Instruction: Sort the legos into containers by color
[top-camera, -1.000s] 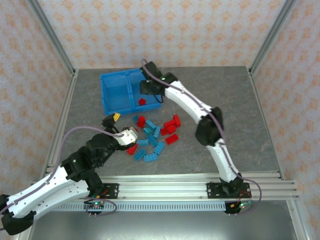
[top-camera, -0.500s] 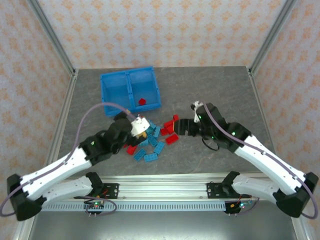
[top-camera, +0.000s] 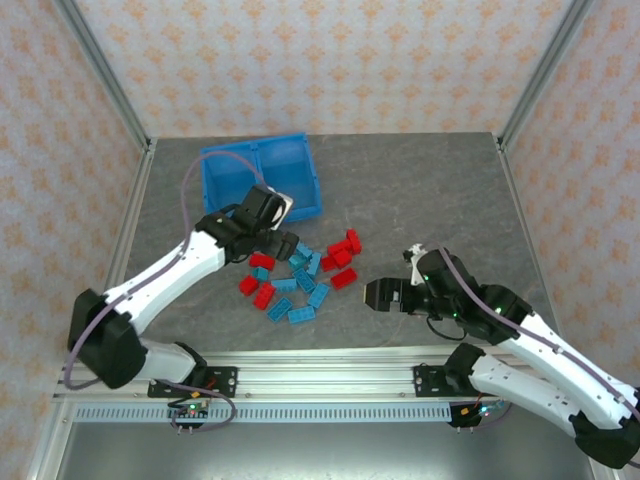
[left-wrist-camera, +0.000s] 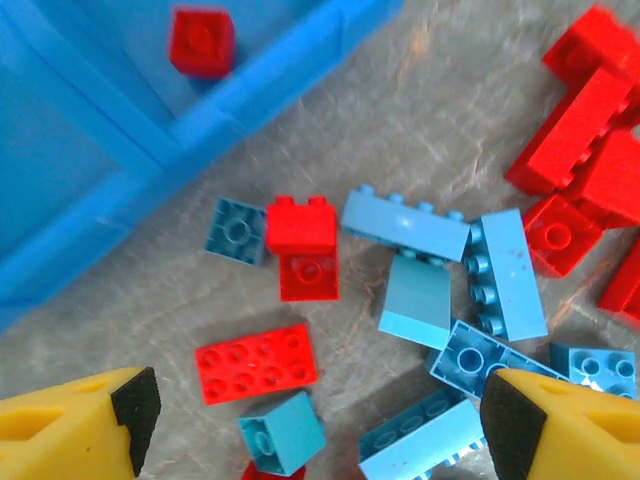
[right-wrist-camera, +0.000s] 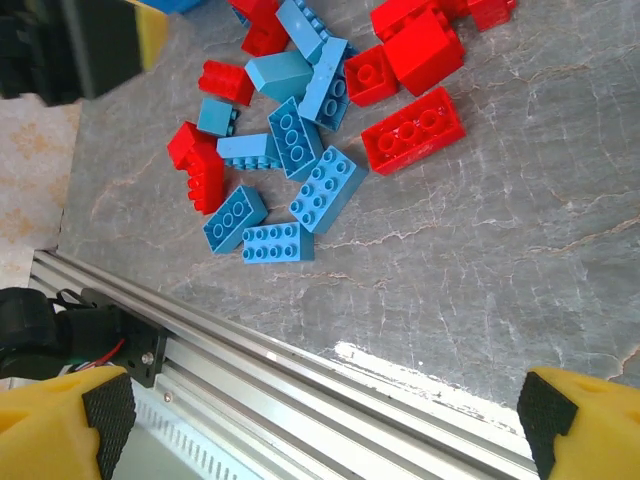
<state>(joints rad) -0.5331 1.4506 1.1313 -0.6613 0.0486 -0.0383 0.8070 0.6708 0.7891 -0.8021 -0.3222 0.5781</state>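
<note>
Top view: my L gripper (top-camera: 284, 241) hangs open and empty over the 10 o'clock edge of the legos (top-camera: 305, 275), red & blue mixed on the table (top-camera: 430, 190). My R gripper (top-camera: 378, 295), jaws wide w/ nothing held, sits at their 4 o'clock. Bin (top-camera: 225, 170) lies at 11 o'clock, w/ one red lego (left-wrist-camera: 202, 40) inside.

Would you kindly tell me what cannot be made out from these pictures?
Top view: the left arm covers part of the bin's right compartment, hiding its contents.
Left wrist view: the bin runs off the top and left edges.
Right wrist view: the topmost legos are cut by the top edge.
</note>
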